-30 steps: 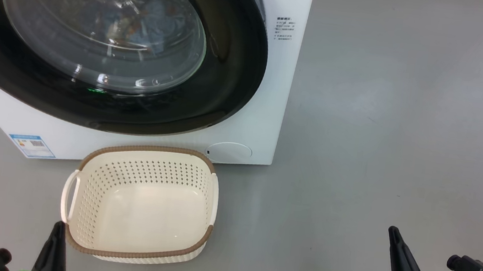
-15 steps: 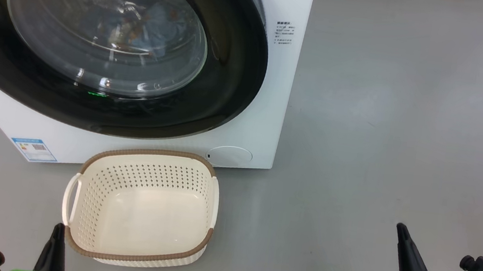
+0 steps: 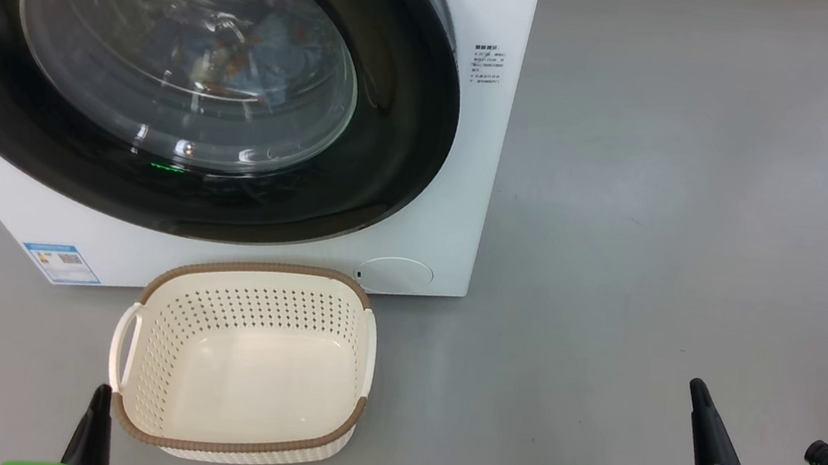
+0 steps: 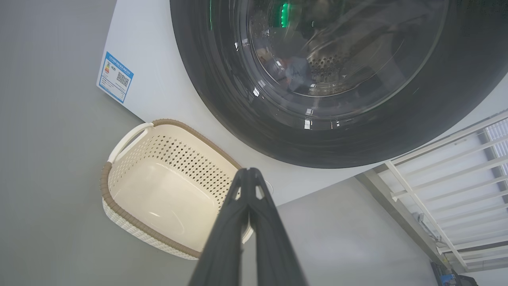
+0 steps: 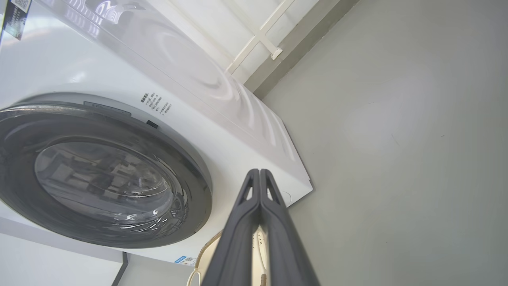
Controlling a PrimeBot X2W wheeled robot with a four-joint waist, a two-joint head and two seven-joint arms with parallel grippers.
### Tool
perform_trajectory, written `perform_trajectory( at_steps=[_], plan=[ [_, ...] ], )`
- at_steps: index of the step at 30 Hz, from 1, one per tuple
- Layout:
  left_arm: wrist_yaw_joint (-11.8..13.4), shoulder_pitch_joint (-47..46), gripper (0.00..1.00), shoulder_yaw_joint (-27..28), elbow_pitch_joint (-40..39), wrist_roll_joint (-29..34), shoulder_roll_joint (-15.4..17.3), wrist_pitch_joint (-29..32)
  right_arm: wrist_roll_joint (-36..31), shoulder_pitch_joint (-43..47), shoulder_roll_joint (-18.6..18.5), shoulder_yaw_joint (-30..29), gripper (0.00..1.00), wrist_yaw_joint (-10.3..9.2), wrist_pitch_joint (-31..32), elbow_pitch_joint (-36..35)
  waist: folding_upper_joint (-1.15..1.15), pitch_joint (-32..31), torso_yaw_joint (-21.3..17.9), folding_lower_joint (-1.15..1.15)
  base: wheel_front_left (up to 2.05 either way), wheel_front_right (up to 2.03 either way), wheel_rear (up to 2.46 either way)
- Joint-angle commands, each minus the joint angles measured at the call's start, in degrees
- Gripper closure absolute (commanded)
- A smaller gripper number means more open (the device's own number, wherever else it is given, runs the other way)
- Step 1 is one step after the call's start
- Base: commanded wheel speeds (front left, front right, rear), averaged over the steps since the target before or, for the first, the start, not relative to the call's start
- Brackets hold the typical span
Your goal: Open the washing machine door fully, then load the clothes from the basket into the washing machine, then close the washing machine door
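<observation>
The washing machine stands at the upper left of the head view. Its door lies shut flat against the front. Behind the glass bowl I make out the clothes, light blue with orange marks, also dimly in the left wrist view. The basket sits on the floor just before the machine with nothing in it. My left gripper is shut and holds nothing, near the basket's front left corner. My right gripper is shut and holds nothing, far right of the basket.
Grey floor spreads wide to the right of the machine. A blue label sticker and a round cover mark the machine's lower front. A white railing stands beyond the machine.
The head camera has shifted a little, sliding the machine and basket down the picture. My right gripper has drifted slightly rightward. Both grippers stay shut.
</observation>
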Motion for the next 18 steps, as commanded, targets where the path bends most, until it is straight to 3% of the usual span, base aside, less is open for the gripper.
perform_trajectory(
  at_steps=[1, 18],
  plan=[
    [-0.1, -2.1, 1.0, 1.2, -1.5, -1.5, 0.8, 0.4, 1.4, -0.3, -0.1, -0.1, 1.0, 0.02, 0.3, -1.8, 0.0, -0.1, 0.0, 0.0, 0.0, 0.0, 0.0],
    [-0.1, -2.9, 1.0, 1.9, -1.8, -11.9, 0.8, 3.4, 11.2, 0.1, 0.4, -2.0, 1.0, 0.03, 3.3, -3.9, 0.0, -1.2, 0.2, 0.0, 0.0, 0.0, 0.0]
  ],
)
